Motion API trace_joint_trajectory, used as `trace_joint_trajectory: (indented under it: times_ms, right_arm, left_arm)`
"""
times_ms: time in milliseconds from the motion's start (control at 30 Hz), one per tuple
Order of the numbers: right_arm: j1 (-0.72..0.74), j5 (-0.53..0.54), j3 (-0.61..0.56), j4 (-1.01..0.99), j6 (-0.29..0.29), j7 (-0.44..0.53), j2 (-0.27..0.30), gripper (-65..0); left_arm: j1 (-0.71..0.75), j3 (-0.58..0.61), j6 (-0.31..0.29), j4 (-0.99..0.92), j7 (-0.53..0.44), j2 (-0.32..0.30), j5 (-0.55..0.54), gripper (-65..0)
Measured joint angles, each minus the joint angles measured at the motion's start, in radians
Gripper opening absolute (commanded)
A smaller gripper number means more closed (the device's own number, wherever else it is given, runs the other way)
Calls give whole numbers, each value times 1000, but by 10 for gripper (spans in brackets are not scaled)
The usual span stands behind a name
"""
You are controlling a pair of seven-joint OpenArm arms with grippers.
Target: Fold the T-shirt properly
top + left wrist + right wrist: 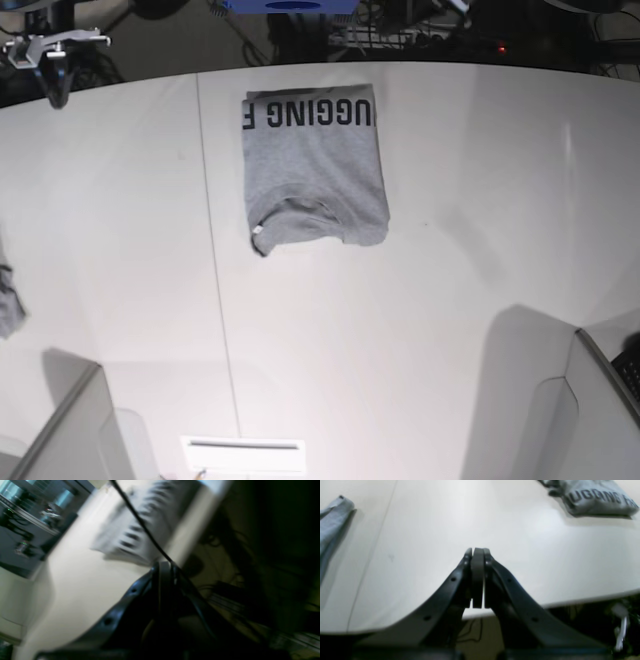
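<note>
The T-shirt point(313, 170) lies folded into a compact grey rectangle at the far middle of the white table point(450, 250), with black block lettering along its far edge. In the right wrist view the T-shirt point(595, 497) sits at the upper right, well away from my right gripper point(477, 551). That gripper is shut and empty, above the table near its edge. The left wrist view is blurred. There my left gripper point(163, 565) is shut with nothing in it, by the table's edge, and the T-shirt point(140, 525) lies some way beyond it. My right gripper shows in the base view.
A small grey cloth scrap point(8, 305) lies at the table's left edge; the cloth scrap point(332, 522) is left of my right gripper. A white label point(243, 452) sits at the near edge. A black cable point(140, 522) crosses the left wrist view. Equipment and cables crowd beyond the far edge.
</note>
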Motion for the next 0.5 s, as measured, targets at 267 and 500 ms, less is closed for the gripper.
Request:
trace_joint_trajectory:
  times_ms: [267,500]
  right_arm:
    - [-61,-5,-8,-233,5,3,-79,-650]
    - [-39,0,-148,-613,-2,5,8,-650]
  left_arm:
    - [-6,3,6,-330,-69,-5,-8,-650]
    - [-96,10,7,-688,-177,3,-4,-650]
